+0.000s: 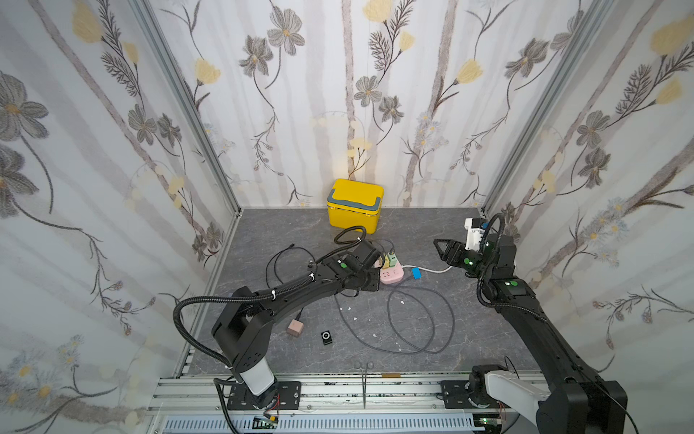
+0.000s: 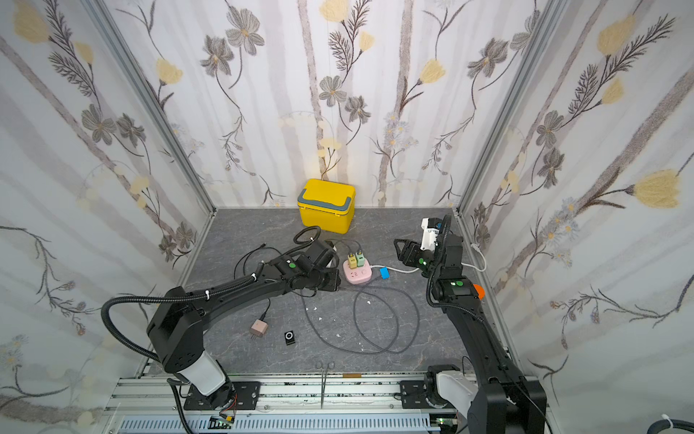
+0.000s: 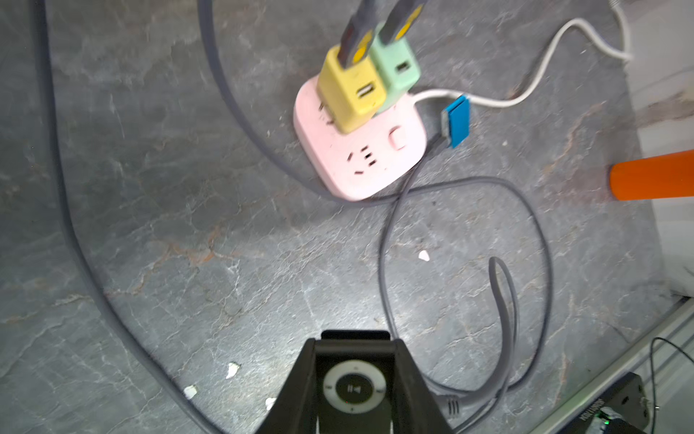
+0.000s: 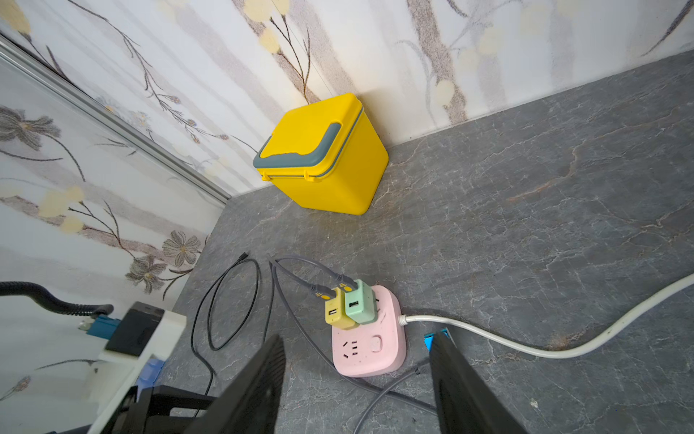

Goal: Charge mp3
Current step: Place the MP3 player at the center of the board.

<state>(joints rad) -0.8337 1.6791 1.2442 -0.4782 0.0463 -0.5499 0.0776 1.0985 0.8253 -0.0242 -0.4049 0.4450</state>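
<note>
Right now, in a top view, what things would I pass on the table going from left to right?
You'd pass: tan plug adapter → loose mp3 player → pink power strip → blue connector → right end effector, which hangs well above the table.

walls: white floral wallpaper walls (image 1: 420, 56), grey and yellow blooms | corners: silver aluminium posts (image 1: 186, 101) | floor: dark grey veined stone-look surface (image 1: 488, 330)

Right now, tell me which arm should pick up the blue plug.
Right, probably: its end effector is open, empty, near the blue plug beside the strip; the left end effector is shut on an mp3.
</note>
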